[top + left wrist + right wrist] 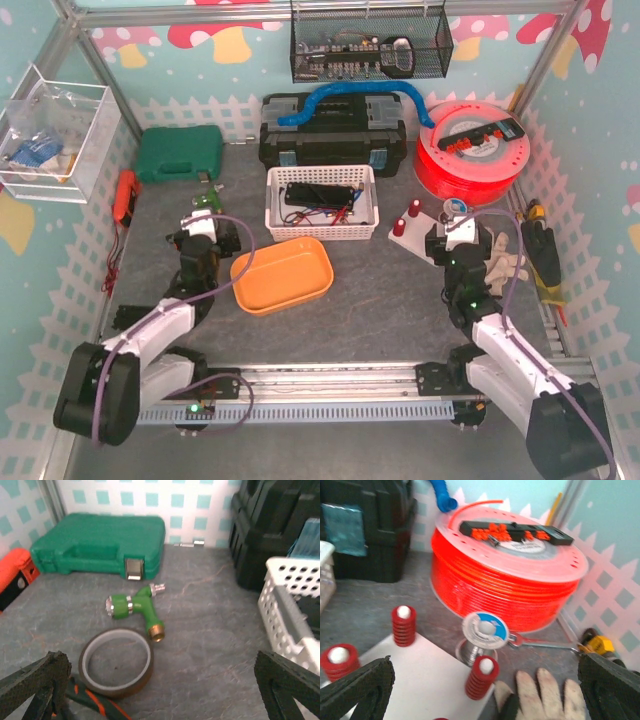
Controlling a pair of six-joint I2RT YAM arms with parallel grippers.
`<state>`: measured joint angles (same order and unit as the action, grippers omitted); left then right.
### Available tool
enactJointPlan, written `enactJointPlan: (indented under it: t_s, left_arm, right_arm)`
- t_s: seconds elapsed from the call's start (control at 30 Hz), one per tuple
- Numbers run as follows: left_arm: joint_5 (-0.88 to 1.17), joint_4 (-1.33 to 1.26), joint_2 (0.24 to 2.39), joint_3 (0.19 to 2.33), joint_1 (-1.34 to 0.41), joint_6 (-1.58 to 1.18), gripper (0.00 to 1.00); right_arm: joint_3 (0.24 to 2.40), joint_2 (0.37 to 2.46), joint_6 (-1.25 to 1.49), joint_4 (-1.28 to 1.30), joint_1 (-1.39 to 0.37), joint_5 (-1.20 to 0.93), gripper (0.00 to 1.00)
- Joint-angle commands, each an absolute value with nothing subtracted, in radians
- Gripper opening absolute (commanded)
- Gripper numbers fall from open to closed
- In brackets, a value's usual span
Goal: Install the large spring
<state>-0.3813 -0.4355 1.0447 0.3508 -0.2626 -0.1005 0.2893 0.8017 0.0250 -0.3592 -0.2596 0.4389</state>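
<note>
A white plate [420,680] lies on the table under my right gripper [480,702]. Three red springs sit over white pegs on it: one at the far corner [404,626], a wider one at the near left [339,661] and one at the right edge [481,677]; a fourth red spring just shows at the bottom edge of the right wrist view. In the top view two of the springs [413,210] show just left of the right gripper [455,230]. The right gripper is open and empty, with its fingertips [357,690] spread wide above the plate. My left gripper [207,218] is open and empty over the far left of the table, away from the plate.
An orange filament spool [505,575], a solder spool [484,632], a wrench [545,643] and a glove [550,697] lie by the plate. An orange tray [282,275] and a white basket [322,205] sit mid-table. A tape roll [116,661], a green nozzle [137,605] and a green case [100,545] lie near the left gripper.
</note>
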Motion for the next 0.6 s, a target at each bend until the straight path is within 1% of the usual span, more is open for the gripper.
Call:
enactJointPlan:
  t_s: [0.0, 0.1, 0.13, 0.2, 0.3, 0.37, 0.47, 0.57]
  left_arm:
    - [-0.304, -0.586, 1.128, 0.328, -0.232, -0.135, 0.99]
    - [-0.183, -0.758, 1.214, 0.299, -0.225, -0.090, 0.99]
    - [-0.114, -0.826, 1.252, 0.289, -0.218, -0.071, 0.99]
    - [-0.069, -0.893, 1.339, 0.303, -0.215, -0.052, 0.99]
    - [-0.058, -0.901, 1.425, 0.364, -0.210, -0.020, 0.99]
    - [-0.121, -0.886, 1.443, 0.384, -0.208, 0.006, 0.99]
    - [-0.240, -1.063, 1.436, 0.312, -0.198, 0.027, 0.99]
    - [-0.207, -1.128, 1.440, 0.281, -0.152, -0.005, 0.99]
  right_arm:
    - [0.237, 0.827, 0.001, -0.528, -0.222, 0.490, 0.99]
    - [0.193, 0.892, 0.061, -0.572, -0.185, 0.378, 0.99]
    - [0.176, 0.922, 0.065, -0.603, -0.183, 0.356, 0.99]
    - [0.147, 0.984, 0.061, -0.709, -0.181, 0.337, 0.99]
    - [0.143, 1.086, 0.057, -0.857, -0.162, 0.353, 0.99]
    - [0.164, 1.170, 0.036, -0.934, -0.141, 0.334, 0.99]
    - [0.213, 1.281, 0.017, -1.011, -0.117, 0.302, 0.99]
    - [0.246, 1.357, 0.023, -1.076, -0.080, 0.243, 0.99]
